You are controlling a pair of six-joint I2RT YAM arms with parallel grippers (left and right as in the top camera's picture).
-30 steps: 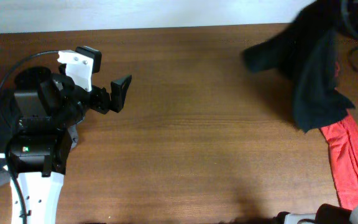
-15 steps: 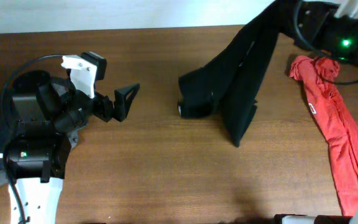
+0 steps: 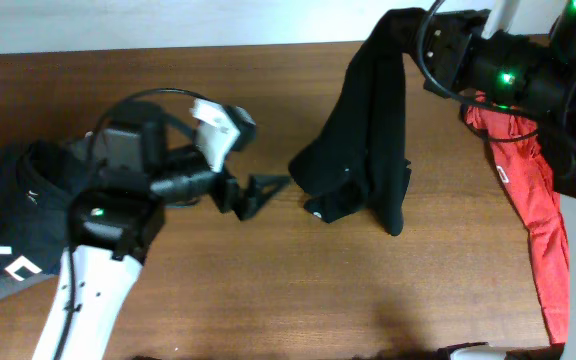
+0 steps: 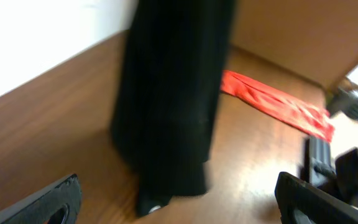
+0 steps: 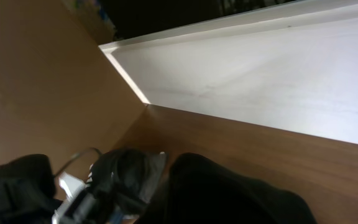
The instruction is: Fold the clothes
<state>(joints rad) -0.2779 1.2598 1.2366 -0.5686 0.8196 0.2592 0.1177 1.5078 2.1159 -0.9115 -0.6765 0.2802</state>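
- Step in hand: judged as laying out, before any fold. The black garment (image 3: pixel 368 130) is bunched and has no flat panel.
- Right gripper (image 3: pixel 415 32): it holds the top of the black garment aloft at the far edge of the table (image 3: pixel 268 290). Its fingers are covered by cloth, so the closed grip is inferred from the hanging load.
- Black garment: it drapes down from that grip, and its lower end hangs in the air just beside the left gripper (image 3: pixel 256 190).
- Left gripper: jaws spread wide and empty, aimed at the lower end.
- Bystanders: a red garment (image 3: pixel 543 250) lies along the right edge, and a dark garment with white lettering (image 3: pixel 8 215) lies at the left.
- Next move: it probably calls for the left gripper to pinch a free lower corner, then for both arms to draw apart and flatten the cloth.
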